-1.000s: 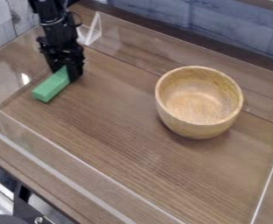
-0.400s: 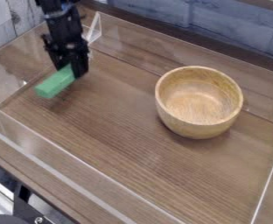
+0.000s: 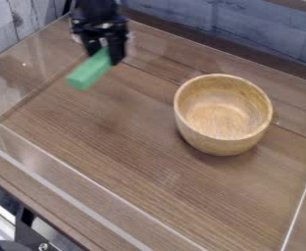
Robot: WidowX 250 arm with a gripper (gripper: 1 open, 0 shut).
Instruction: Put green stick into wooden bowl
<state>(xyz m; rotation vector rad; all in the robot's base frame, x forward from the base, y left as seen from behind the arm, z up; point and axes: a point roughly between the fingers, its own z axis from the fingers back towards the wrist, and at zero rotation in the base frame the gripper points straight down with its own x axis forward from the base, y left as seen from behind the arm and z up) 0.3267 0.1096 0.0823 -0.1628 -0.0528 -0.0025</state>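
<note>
Compared with the earlier frame, the green stick [image 3: 89, 69] and the gripper [image 3: 98, 47] have gone up and rightward together, off the spot near the left side of the table [image 3: 142, 181]. Stick now hangs at about 10 o'clock of the view, above the tabletop; bowl [image 3: 223, 115] sits where it sat, toward 3 o'clock. Hand: holding the stick at its upper end, jaws closed down on it. Stick is outside the bowl, to its upper left, well apart.

Stick: flat, short, rectangular, plain matte green, edges soft from motion blur. Tilted, lower end toward 7 o'clock, upper end toward 1.

Bowl: round, thick-walled, light tan wood, smooth rim, inside a shade darker toward 12 o'clock. Table: brown wood look, faint grain, straight seam lines. Gripper: black, blurred, fine detail not readable. Cable [image 3: 4, 218]: dark, at 7 to 8 o'clock, by the table edge.

Count: one stick, one bowl, one gripper.
</note>
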